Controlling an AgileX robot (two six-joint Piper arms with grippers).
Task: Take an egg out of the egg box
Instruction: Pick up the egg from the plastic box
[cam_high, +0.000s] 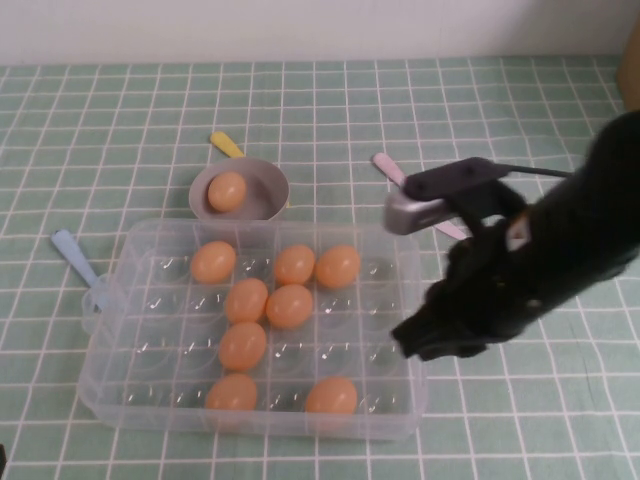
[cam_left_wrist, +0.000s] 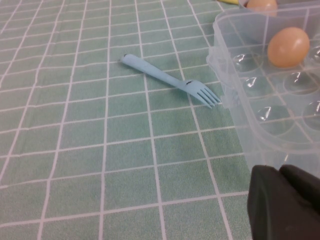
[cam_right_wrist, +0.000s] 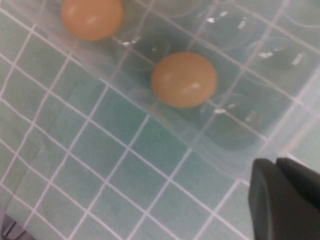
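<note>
Nearest my high camera is the front wall of the egg box, which sits on the green checked tablecloth toward its near edge. Going left to right from that view, I see a blue fork just beside the box's left side, then eight eggs in the dimples, a grey bowl touching the box's far wall with a ninth egg inside, a yellow handle behind the bowl, a pink utensil off the far right corner, and my right gripper hanging at the box's right wall. The left wrist view alone shows the fork's tines pointing at the box and the left gripper low at the frame's corner; its fingers sit together with no gap, clenched on nothing. The right wrist view also shows the egg in the front row near the right corner, with a second egg beyond it. My right gripper is clamped shut and empty, near that egg but apart from it.
</note>
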